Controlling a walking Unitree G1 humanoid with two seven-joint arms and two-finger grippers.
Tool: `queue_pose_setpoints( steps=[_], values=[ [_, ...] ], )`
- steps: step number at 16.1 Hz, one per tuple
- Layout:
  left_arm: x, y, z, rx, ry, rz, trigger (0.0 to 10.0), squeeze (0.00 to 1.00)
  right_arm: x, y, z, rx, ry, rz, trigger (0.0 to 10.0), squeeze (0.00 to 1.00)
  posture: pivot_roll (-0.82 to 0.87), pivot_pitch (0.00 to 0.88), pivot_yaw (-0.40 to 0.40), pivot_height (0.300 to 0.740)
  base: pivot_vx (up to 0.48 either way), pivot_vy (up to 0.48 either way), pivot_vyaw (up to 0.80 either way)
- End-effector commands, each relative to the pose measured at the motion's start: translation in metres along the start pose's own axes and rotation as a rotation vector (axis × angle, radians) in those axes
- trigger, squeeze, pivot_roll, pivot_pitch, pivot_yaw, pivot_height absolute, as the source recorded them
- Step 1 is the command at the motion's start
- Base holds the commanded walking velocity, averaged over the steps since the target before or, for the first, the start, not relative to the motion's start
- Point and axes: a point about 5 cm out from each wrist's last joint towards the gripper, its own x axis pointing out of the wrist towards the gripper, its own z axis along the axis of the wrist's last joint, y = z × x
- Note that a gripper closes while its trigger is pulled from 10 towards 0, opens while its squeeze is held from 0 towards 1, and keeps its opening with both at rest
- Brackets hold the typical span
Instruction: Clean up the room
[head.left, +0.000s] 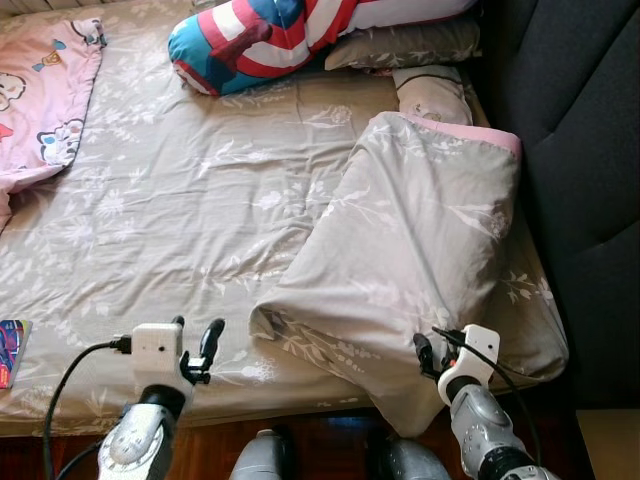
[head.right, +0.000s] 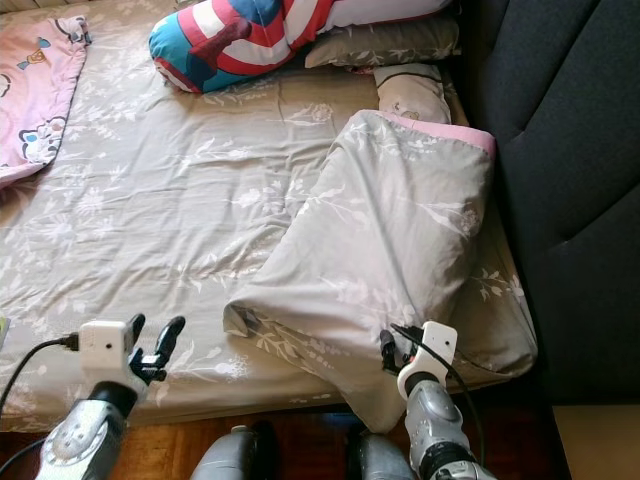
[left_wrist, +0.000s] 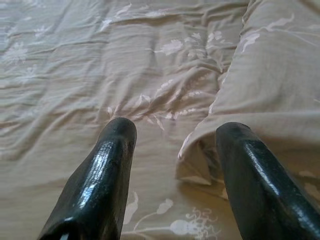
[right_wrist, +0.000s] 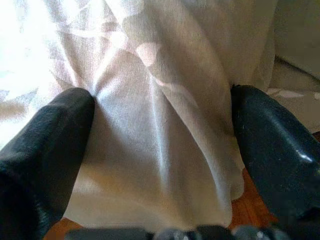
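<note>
A grey floral blanket (head.left: 410, 240) with a pink lining lies bunched on the right side of the bed, on a matching sheet (head.left: 180, 200). Its lower corner (right_wrist: 160, 165) hangs over the bed's front edge. My right gripper (head.left: 430, 352) is at that corner and stands open, the cloth lying between its fingers (right_wrist: 60, 130) without being pinched. My left gripper (head.left: 197, 335) is open above the sheet near the front edge, just left of the blanket's folded end (left_wrist: 200, 155). Nothing lies between its fingers (left_wrist: 107, 170).
A red, white and blue striped cushion (head.left: 260, 35), a grey pillow (head.left: 400, 45) and a small pillow (head.left: 432, 95) lie at the far end. A pink cartoon blanket (head.left: 40, 90) covers the far left. A colourful book (head.left: 10, 350) sits at the left edge. A dark padded headboard (head.left: 570, 150) runs along the right.
</note>
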Motion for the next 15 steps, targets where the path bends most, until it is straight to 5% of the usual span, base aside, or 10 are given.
queue_pose_setpoints(
  steps=[1,6,7,15],
  values=[
    [-0.009,0.007,-0.002,0.013,0.033,0.014,10.0,0.0,-0.009,-0.002,-0.032,0.011,0.118,-0.008,10.0,0.0,0.19,0.379,0.09,0.693,0.0,0.0,0.0],
    [-0.018,0.009,0.004,0.035,0.043,0.005,10.0,0.0,-0.011,0.003,-0.037,0.03,0.118,0.009,10.0,0.0,0.22,0.406,0.12,0.693,0.0,0.0,0.0],
    [-0.018,0.01,0.006,0.037,0.041,0.005,10.0,0.0,-0.011,0.005,-0.036,0.023,0.114,0.019,0.0,0.0,0.22,0.409,0.124,0.693,0.0,0.0,0.0],
    [-0.018,0.001,0.005,0.017,0.06,0.001,10.0,0.0,-0.011,0.003,-0.037,0.0,0.115,0.029,0.0,0.0,0.19,0.412,0.1,0.693,0.0,0.0,0.0]
  ],
)
